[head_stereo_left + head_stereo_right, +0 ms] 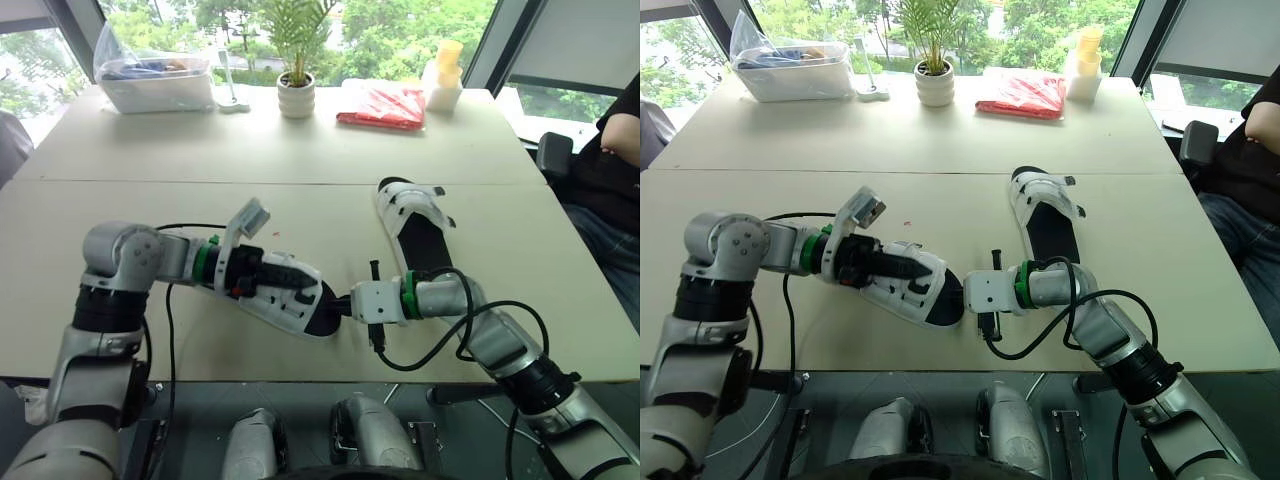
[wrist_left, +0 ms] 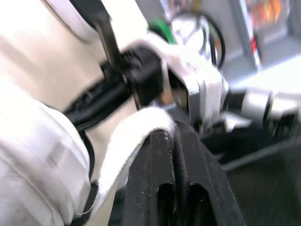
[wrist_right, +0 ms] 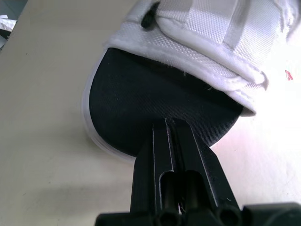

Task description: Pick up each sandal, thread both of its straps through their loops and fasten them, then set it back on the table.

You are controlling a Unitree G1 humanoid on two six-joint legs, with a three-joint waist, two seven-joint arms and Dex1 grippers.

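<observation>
1. Head views: The near sandal (image 1: pixel 285 297) is held at the front of the tabletop (image 1: pixel 150 200), between the two arms. The left pincer (image 1: pixel 300 287) is laid over its white upper. The right pincer (image 1: pixel 338 305) is set against its black end. The far sandal (image 1: pixel 420 235) lies flat on the tabletop behind the right pincer, apart from the near sandal. A potted plant (image 1: pixel 296 97), a red packet (image 1: pixel 383 105) and a plastic container (image 1: pixel 158 88) are placed along the far edge. A seated person (image 1: pixel 620 150) is seen at the right edge.
2. Left wrist view: The left pincer is clenched, finger against finger. A white strap (image 2: pixel 136 127) is curved over its tip; whether the strap is gripped cannot be told.
3. Right wrist view: The right pincer is clenched, and its tips are set on the black insole (image 3: pixel 155 89) at the rounded end of the near sandal. The white upper straps (image 3: pixel 211 33) are seen beyond the insole.
</observation>
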